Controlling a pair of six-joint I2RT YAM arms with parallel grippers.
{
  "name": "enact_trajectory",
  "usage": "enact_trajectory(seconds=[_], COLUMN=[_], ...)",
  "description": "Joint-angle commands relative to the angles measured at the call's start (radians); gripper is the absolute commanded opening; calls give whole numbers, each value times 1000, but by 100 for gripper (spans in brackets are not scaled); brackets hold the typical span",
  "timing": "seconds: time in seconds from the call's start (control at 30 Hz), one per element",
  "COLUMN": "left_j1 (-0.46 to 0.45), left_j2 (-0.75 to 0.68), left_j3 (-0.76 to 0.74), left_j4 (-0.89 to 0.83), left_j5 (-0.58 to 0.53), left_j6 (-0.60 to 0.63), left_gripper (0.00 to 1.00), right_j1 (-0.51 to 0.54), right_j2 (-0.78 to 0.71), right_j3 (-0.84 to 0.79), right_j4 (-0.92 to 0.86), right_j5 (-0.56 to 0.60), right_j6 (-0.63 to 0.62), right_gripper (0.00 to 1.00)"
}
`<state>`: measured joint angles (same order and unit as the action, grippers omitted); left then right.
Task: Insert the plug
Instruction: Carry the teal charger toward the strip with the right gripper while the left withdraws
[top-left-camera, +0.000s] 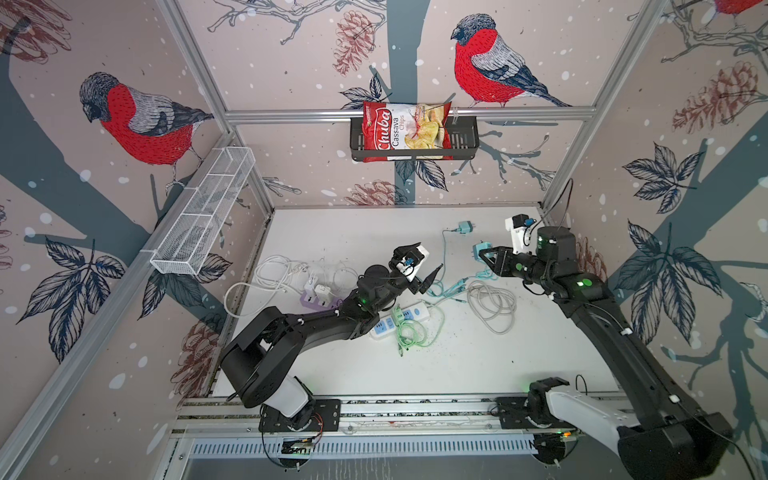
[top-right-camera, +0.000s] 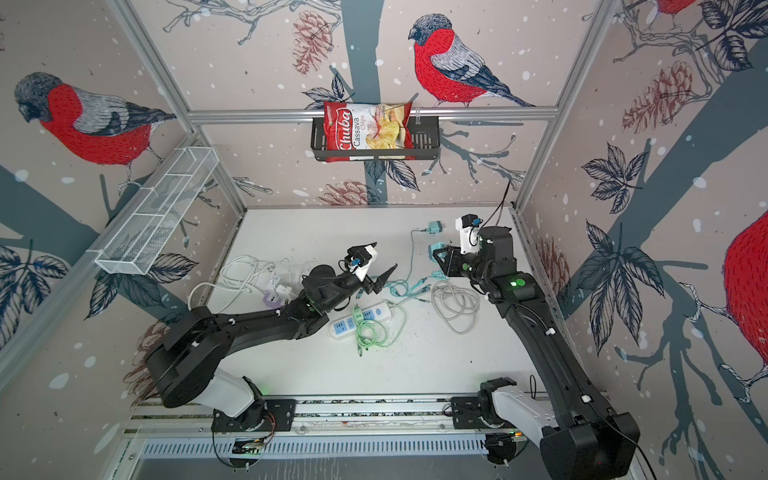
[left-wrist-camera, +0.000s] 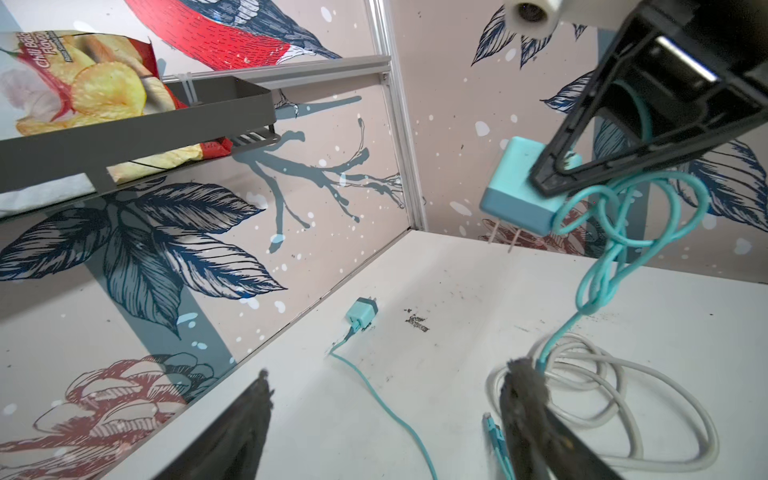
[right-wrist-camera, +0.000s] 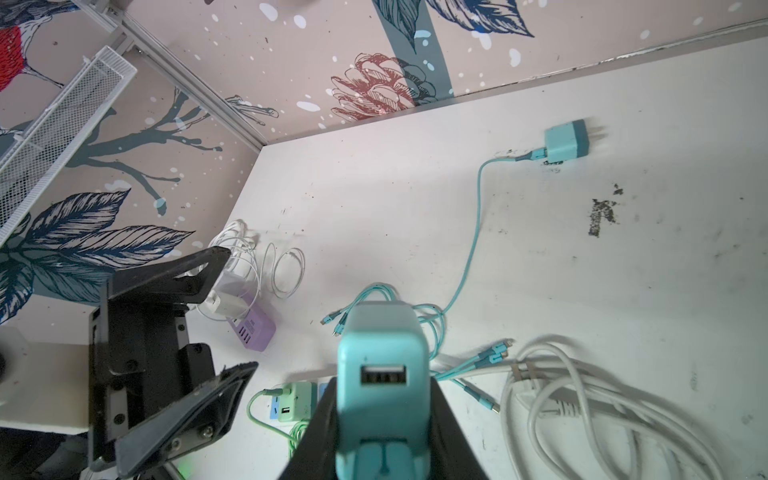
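My right gripper is shut on a teal plug, held above the table at the right; the wrist view shows its empty USB port facing the camera between the black fingers. The left wrist view shows the plug with its two prongs pointing down. A teal cable hangs in loops beside it down to the table. The white power strip lies mid-table with a green charger plugged in. My left gripper hovers open and empty above the teal cables.
A second teal plug with its cable lies near the back wall. A coiled white cable lies at the right. At the left sits a purple hub with white chargers and thin white cables. A green cable coils by the strip.
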<state>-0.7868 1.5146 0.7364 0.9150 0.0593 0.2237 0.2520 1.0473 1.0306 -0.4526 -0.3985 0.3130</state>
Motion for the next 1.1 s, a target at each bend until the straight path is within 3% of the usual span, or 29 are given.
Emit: enact_trajectory(seconds=[0.0,0.37,0.57,0.8,1.07], left_j1=[1,1,1,7,81], left_j2=[-55,-332,-423,-525,-463], left_j3=[15,-20,-137,-261,-302], left_j4=[-132,-677,-868,-903,-836], left_j5=[-92,-399,-451,-516,-429], left_j6=[-29,-342,-553,-637,-674], left_gripper=[81,74,63,56,50], right_j1=[-8,26,128,221,307], right_j2=[-11,-33,-58,-79,-117], right_j3=[12,-26,-102,-157,-214], right_j4=[3,-7,25,33,2], right_j5=[11,-45,13,30,96], right_j6=[-14,-24,-5,-6,19], right_gripper=[6,7,8,9,9])
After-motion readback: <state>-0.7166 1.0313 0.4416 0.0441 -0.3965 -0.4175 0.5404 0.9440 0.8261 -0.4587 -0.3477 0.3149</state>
